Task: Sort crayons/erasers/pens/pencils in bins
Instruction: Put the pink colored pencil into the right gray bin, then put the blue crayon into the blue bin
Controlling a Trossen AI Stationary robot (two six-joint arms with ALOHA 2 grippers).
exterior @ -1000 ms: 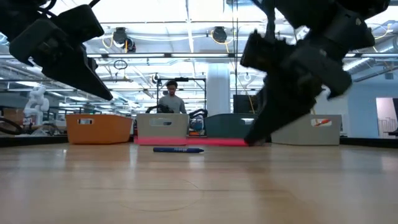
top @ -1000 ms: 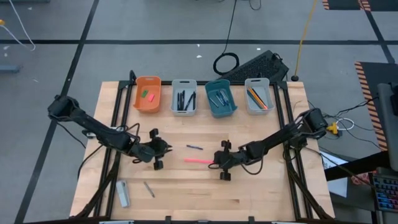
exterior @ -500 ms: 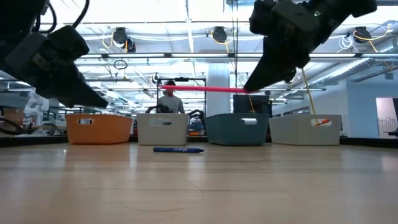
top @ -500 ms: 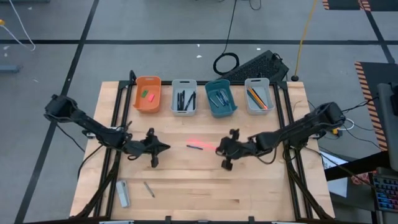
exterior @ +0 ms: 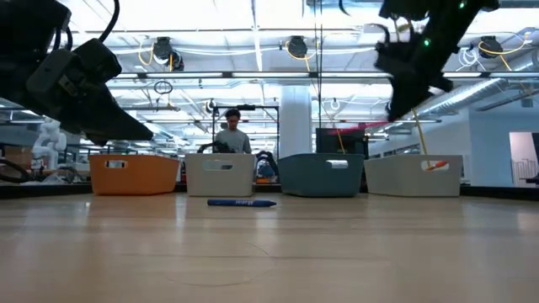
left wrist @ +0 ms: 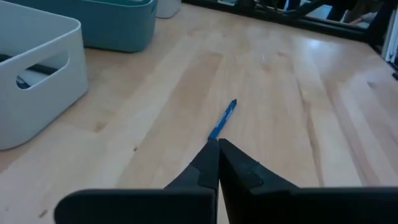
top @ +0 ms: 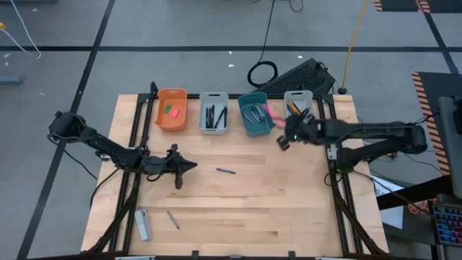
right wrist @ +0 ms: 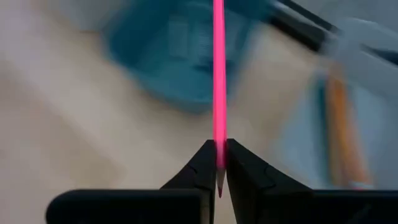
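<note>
Right hand clamped on pink pencil, held above the surface by the teal bin and right grey bin. Left hand pinched closed on nothing, low over surface, pointing at blue pen lying mid-surface. Erasers sit in orange bin.

Pink pencil aloft over teal bin; blue pen flat on table

Closed left end effector — blue pen ahead, grey-white bin
</note>
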